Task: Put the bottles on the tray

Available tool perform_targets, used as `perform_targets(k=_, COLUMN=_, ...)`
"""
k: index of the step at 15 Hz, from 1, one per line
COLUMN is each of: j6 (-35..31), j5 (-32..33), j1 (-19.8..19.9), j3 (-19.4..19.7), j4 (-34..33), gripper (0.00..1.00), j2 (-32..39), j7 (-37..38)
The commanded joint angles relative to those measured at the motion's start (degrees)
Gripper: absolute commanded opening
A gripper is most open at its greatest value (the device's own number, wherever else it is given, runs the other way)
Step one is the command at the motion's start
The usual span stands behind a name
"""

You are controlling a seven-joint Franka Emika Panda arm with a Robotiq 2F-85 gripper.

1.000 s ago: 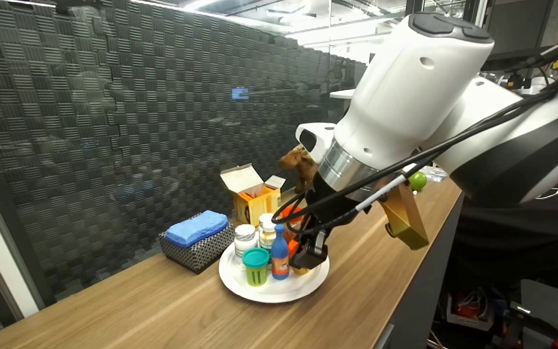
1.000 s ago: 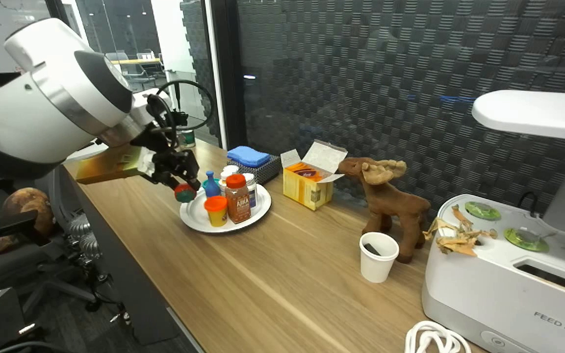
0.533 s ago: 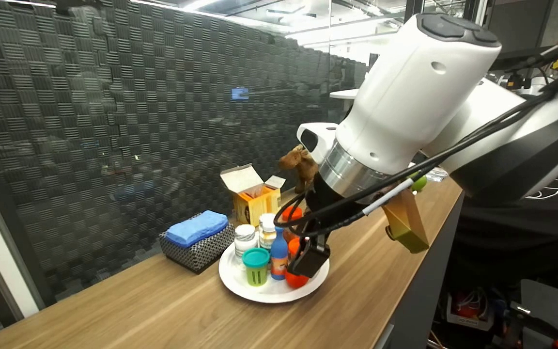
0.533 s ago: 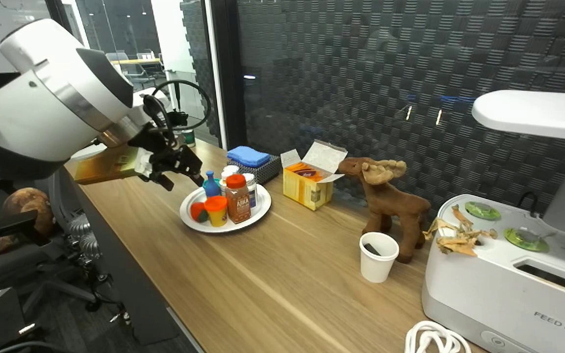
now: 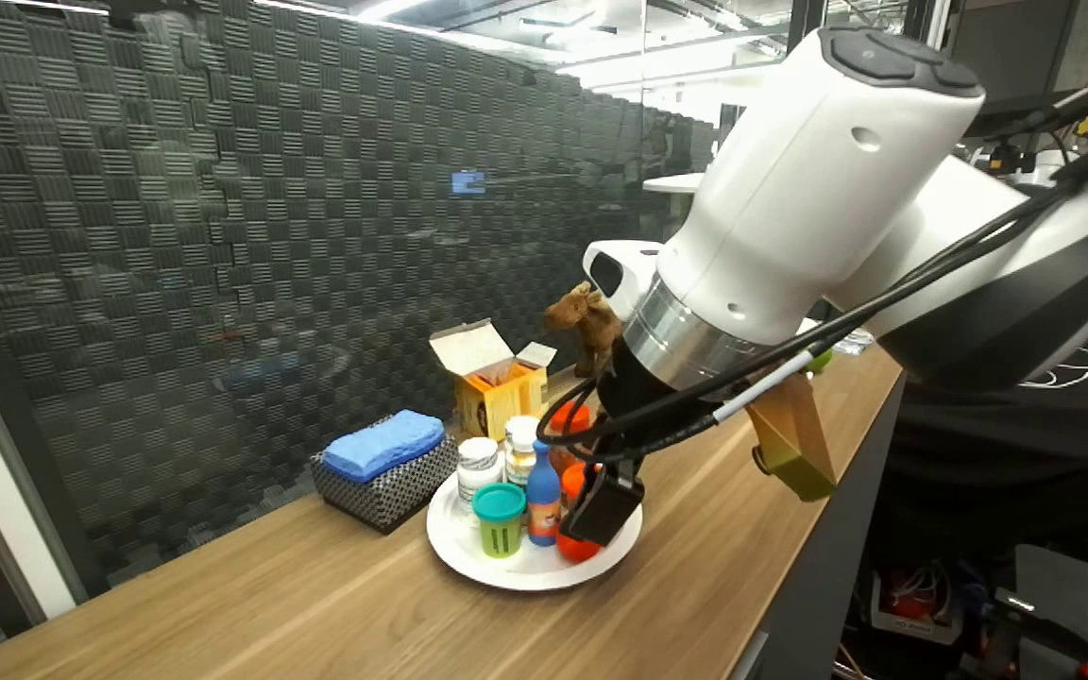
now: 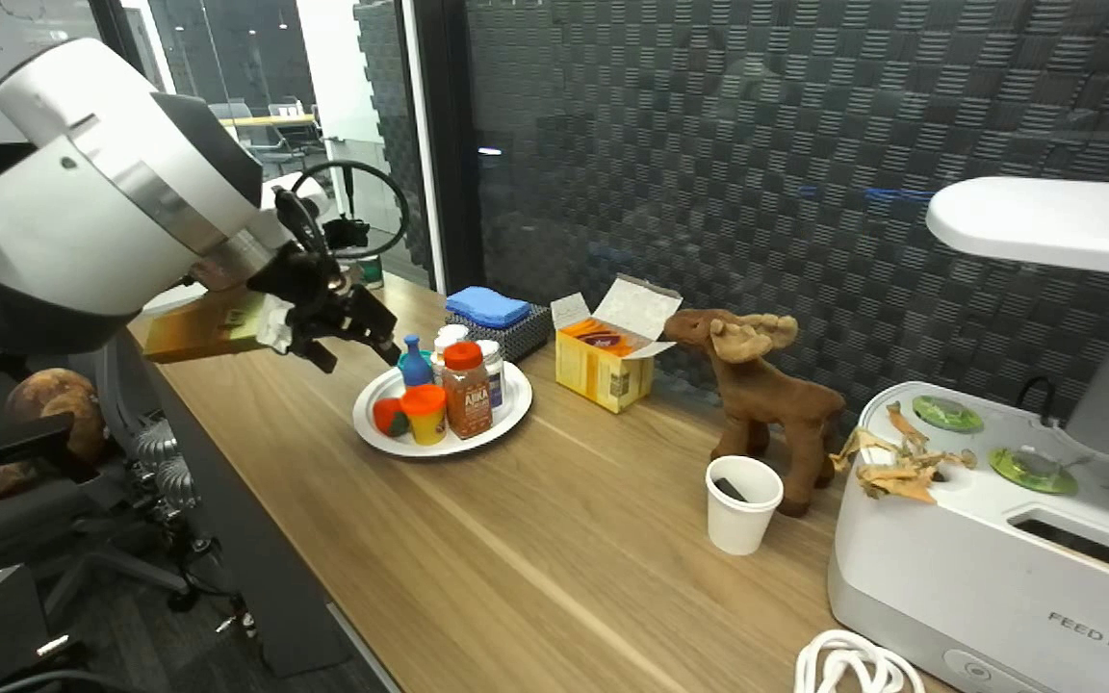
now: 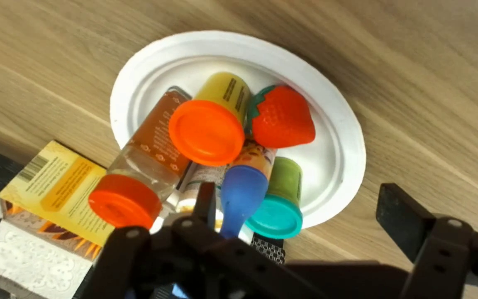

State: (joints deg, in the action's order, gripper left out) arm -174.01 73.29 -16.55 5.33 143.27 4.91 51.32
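Note:
The tray (image 7: pixel 349 124), a round white plate, carries several bottles in a cluster. Among them are a blue bottle (image 5: pixel 544 501), a green jar with a teal lid (image 5: pixel 501 524) and a white bottle (image 5: pixel 478 477). A red-capped spice bottle (image 6: pixel 467 397) and a yellow jar with an orange lid (image 6: pixel 425 416) stand on the opposite side. Beside the yellow jar a red strawberry (image 7: pixel 284 118) with green leaves lies on the plate. Above the plate's edge my gripper (image 6: pixel 355 356) is open, its jaws wide apart with nothing held. In the wrist view one finger (image 7: pixel 206 201) partly covers a white-capped bottle.
Behind the plate stand an open yellow carton (image 6: pixel 603 366) and a dark patterned box (image 5: pixel 383 496) topped by a blue flat pack (image 5: pixel 383 444). A brown plush moose (image 6: pixel 771 395), a white cup (image 6: pixel 742 505) and a white planter (image 6: pixel 988 558) occupy the counter's far part.
A second ago the strawberry was between my fingers over the plate's edge. The jaws have opened, and it now rests on the plate. The arm has drawn back slightly.

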Motion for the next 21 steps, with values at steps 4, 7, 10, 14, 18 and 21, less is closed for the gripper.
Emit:
perform_targets(k=4, j6=1.94, j5=-30.07, j1=11.19, j3=-11.04, j4=7.47, gripper=1.0, j2=0.82, j7=-18.75)
perform_targets(k=7, j6=5.96, j5=-44.86, j1=16.72, j3=-18.39, j4=7.31, gripper=1.0, j2=-1.29, j7=-24.76)
perform_targets(k=10, j6=13.57, j5=-59.6, j1=21.67, j3=-26.36, j4=4.06, gripper=1.0, j2=-2.4, j7=-31.37)
perform_targets(k=14, j6=29.83, j5=-76.7, j1=16.22, j3=-22.51, j4=-2.29, gripper=1.0, j2=-9.7, j7=-40.89)
perform_targets(k=18, j6=45.26, j5=-77.11, j1=13.78, j3=-17.85, j4=-9.93, gripper=1.0, j2=-16.74, j7=-41.32)
perform_targets(k=21, j6=55.86, j5=-76.77, j1=12.84, j3=-15.32, j4=-16.47, gripper=1.0, j2=-21.38, j7=-42.29)
